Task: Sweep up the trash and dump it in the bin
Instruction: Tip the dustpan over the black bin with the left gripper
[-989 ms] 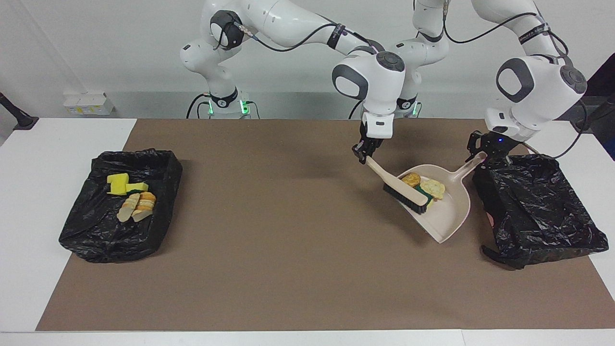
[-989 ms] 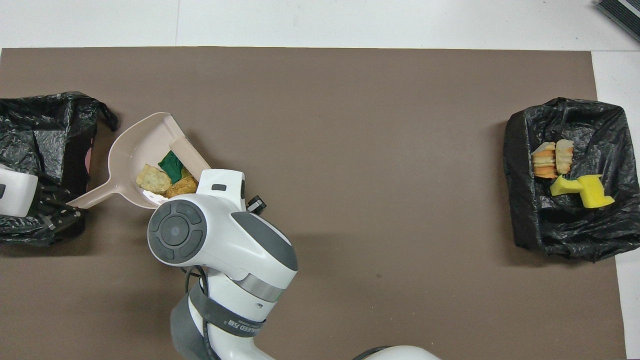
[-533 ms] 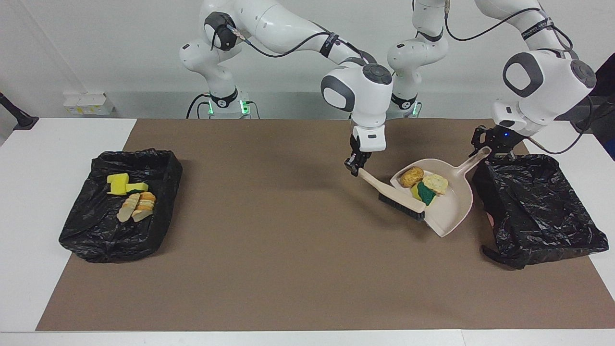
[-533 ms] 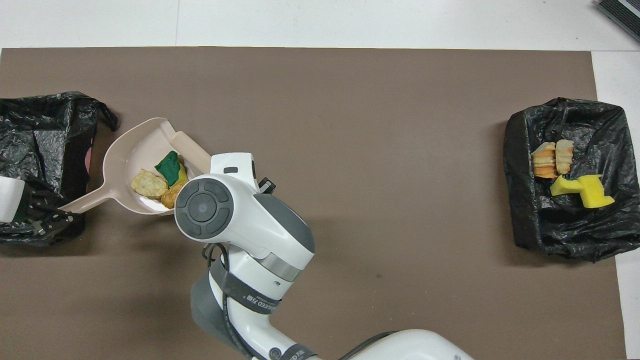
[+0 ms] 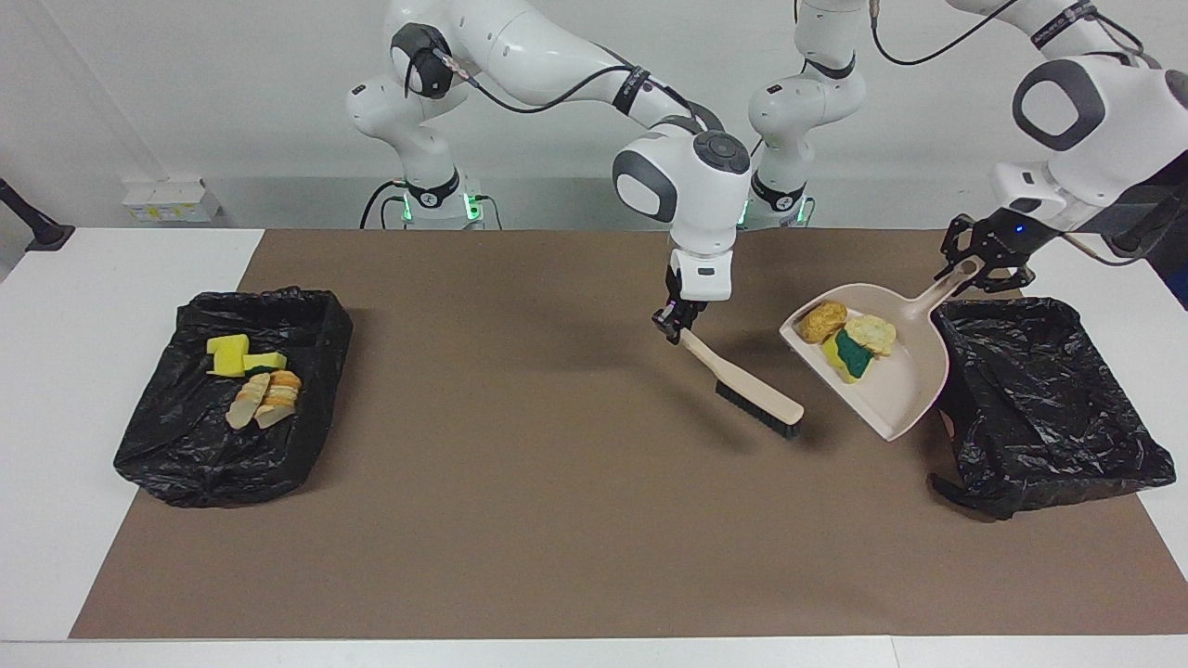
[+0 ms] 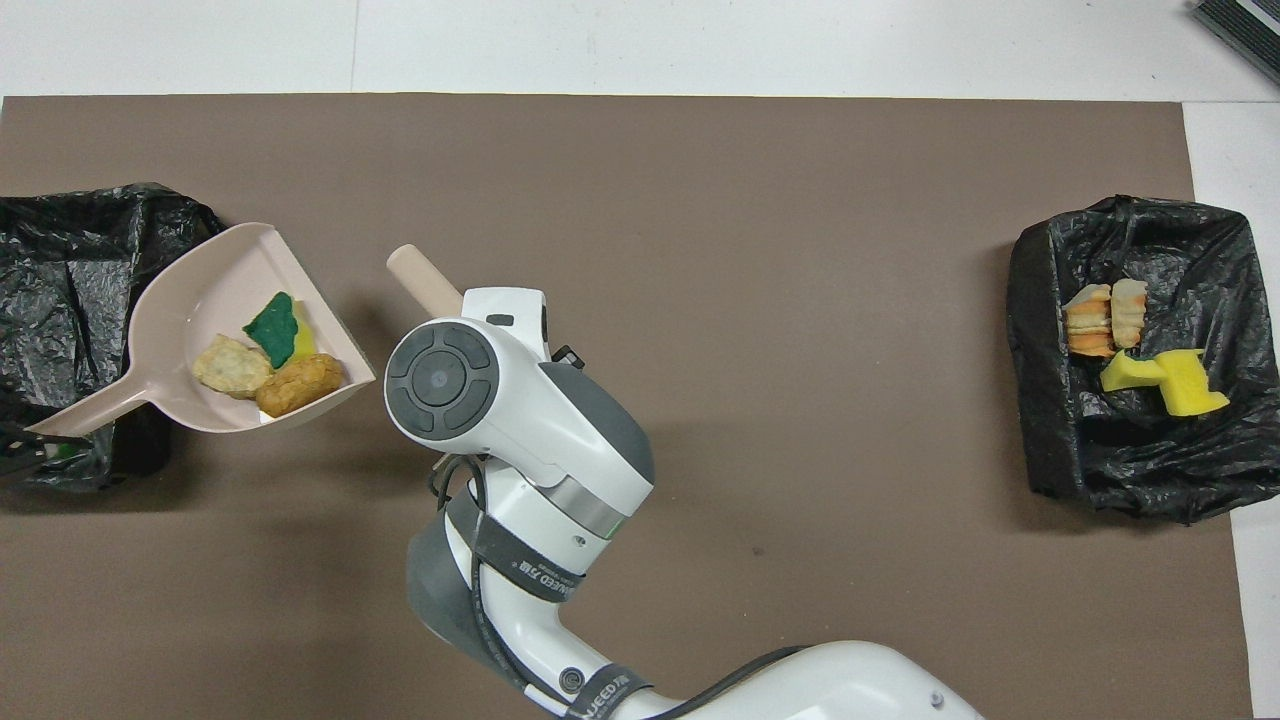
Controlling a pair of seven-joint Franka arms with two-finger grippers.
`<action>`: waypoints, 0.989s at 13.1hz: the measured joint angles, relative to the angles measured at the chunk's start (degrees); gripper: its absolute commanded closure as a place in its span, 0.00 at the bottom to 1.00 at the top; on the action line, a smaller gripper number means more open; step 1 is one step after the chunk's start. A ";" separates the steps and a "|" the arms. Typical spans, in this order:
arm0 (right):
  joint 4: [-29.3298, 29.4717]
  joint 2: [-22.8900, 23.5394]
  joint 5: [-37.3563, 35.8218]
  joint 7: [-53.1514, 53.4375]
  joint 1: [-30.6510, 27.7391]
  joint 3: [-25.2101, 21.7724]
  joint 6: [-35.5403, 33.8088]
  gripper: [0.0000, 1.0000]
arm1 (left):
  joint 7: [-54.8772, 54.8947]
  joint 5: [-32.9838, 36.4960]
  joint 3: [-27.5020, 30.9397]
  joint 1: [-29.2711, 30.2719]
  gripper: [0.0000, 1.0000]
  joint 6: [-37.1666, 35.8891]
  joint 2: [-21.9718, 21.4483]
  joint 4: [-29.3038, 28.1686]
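Facing view: the left end effector (image 5: 974,263) is clamped on the handle of the beige dustpan (image 5: 905,390), which is raised and tilted just beside the black-lined bin (image 5: 1049,399) at the left arm's end of the desk (image 5: 520,520). Three pieces of trash (image 5: 849,339) lie in the pan. The pan's long axis runs from the handle out toward the middle of the desk, so the bin lies on the handle side; emptying likely means swinging the pan over the bin's rim. The right end effector (image 5: 670,325) is clamped on the brush (image 5: 747,388), clear of the pan.

Overhead view: the dustpan (image 6: 200,300) partly overlaps the bin (image 6: 60,270), with the trash (image 6: 265,355) near its open lip. The right arm is plainly the nearer one. A second bin (image 6: 1130,450) at the right arm's end already holds scraps (image 6: 1130,340).
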 measured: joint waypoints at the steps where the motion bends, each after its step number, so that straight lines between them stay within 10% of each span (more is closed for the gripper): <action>1: -0.23 -0.89 -0.02 4.02 0.35 0.03 -2.81 1.00 | 0.81 0.49 1.81 0.21 1.00 -2.69 -0.26 2.73; 7: -11.11 -11.05 0.27 26.98 3.34 0.30 -12.31 1.00 | 6.55 9.06 6.76 0.41 1.00 -0.48 0.48 7.93; 13: -35.25 -23.12 10.72 40.50 8.18 0.63 0.86 1.00 | 19.41 15.31 6.85 7.18 1.00 7.52 9.18 14.74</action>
